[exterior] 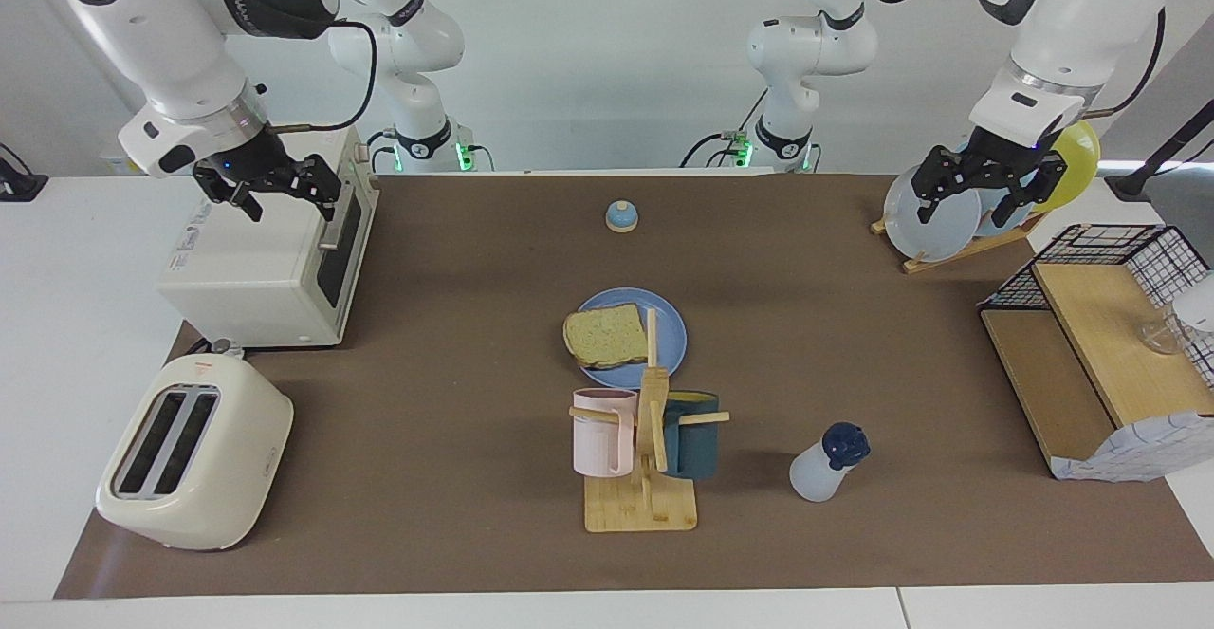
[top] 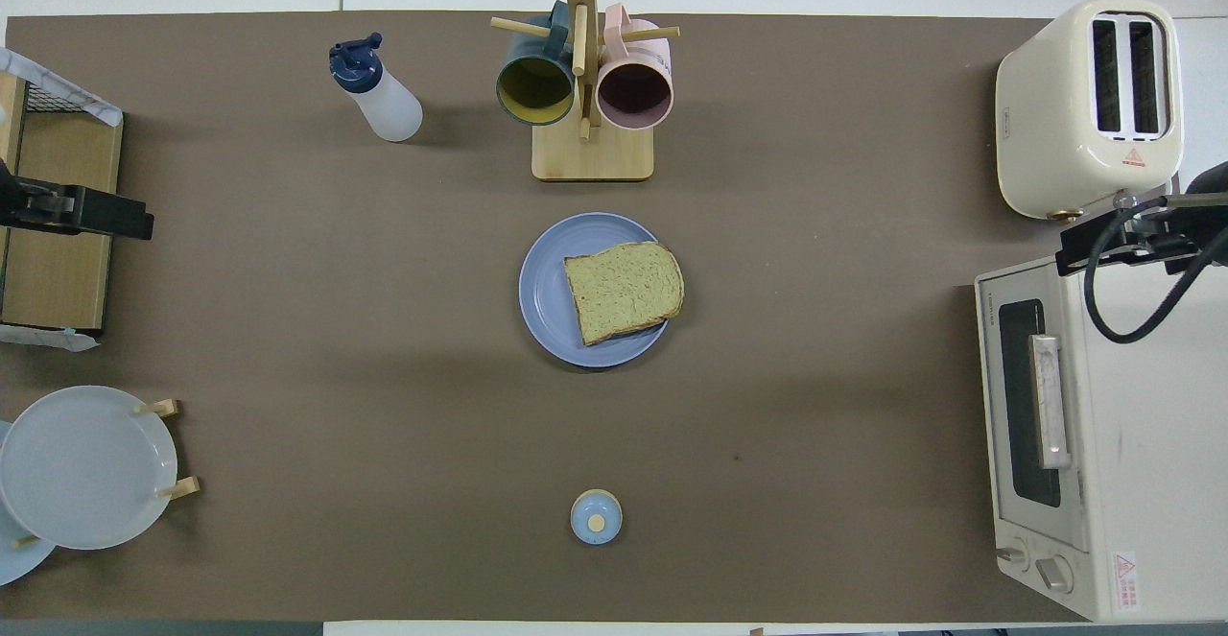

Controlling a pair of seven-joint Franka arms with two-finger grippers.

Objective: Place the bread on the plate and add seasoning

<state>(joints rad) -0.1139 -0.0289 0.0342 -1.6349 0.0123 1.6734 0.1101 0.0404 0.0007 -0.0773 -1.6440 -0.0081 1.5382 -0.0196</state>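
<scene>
The bread [exterior: 607, 335] [top: 624, 291] lies flat on the medium-blue plate [exterior: 671, 349] [top: 542, 291] at the middle of the brown mat, its crust slightly over the rim toward the right arm's end. The seasoning bottle [exterior: 827, 466] [top: 379, 99], white with a navy cap, stands farther from the robots than the plate, toward the left arm's end. My right gripper [exterior: 280, 191] hangs open and empty over the toaster oven. My left gripper [exterior: 982, 193] hangs open and empty near the wire shelf. Neither touches anything.
A wooden mug tree [exterior: 645, 477] with a pink and a dark teal mug stands just farther than the plate. A blue bell [exterior: 621, 216] sits nearer the robots. Toaster oven [exterior: 275, 259] and toaster [exterior: 194, 453] fill the right arm's end; plate rack [exterior: 934, 216] and wire shelf [exterior: 1100, 325] the left's.
</scene>
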